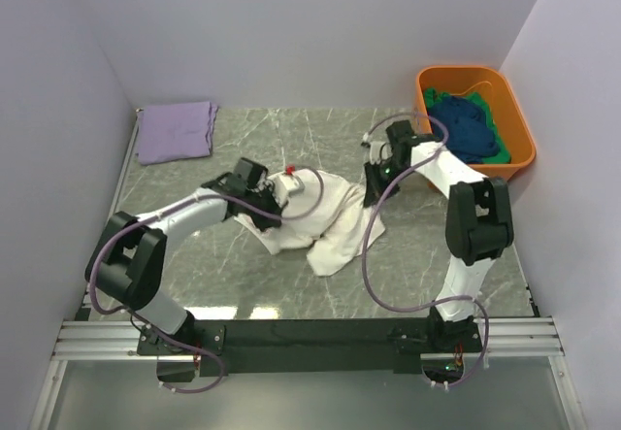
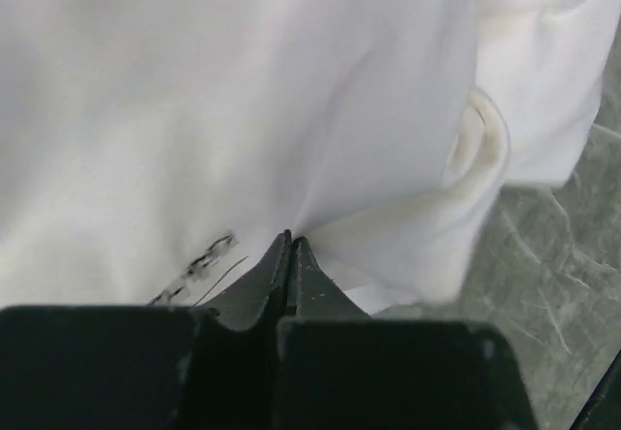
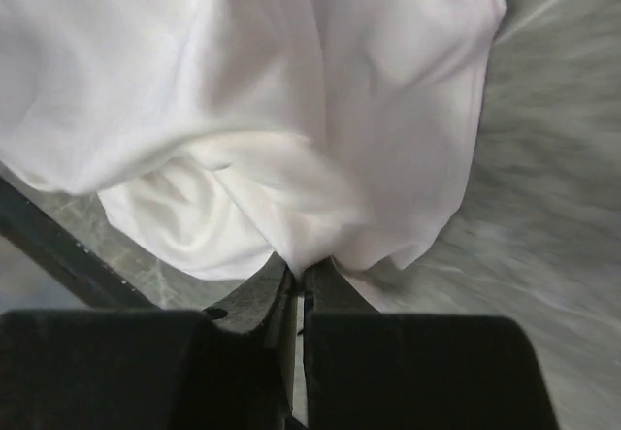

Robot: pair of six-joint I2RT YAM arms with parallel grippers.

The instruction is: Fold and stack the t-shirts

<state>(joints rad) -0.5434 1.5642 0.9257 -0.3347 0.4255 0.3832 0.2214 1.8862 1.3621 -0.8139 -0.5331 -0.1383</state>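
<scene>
White shirt (image 1: 330, 216) lies crumpled mid-surface (image 1: 291, 129), between the two arms. Both are gripping it.

Left fingers (image 2: 281, 255): together, clamped on a pinch of white cloth beside a bit of dark print. The collar curls just to the right of the pinch in the left wrist view.

Right fingers (image 3: 277, 284): together, clamped on a gathered fold. The cloth fans away from the tips, with bare surface on either side.

Key relation: from the top view, the left grip is at the shirt's left end and the right grip at its right edge, so the line between the pinches runs left to right across the surface. The loose bulk sags off that line toward the near edge. In my judgement, the shirt needs spreading before any fold: the grips should draw apart along that line and drag the slack flat. Neither arm is nearer, as each holds its own end.

Lavender shirt (image 1: 175, 131) lies folded in the far left corner, well apart. Dark blue shirt (image 1: 471, 124) sits in the orange tub (image 1: 466, 69).
</scene>
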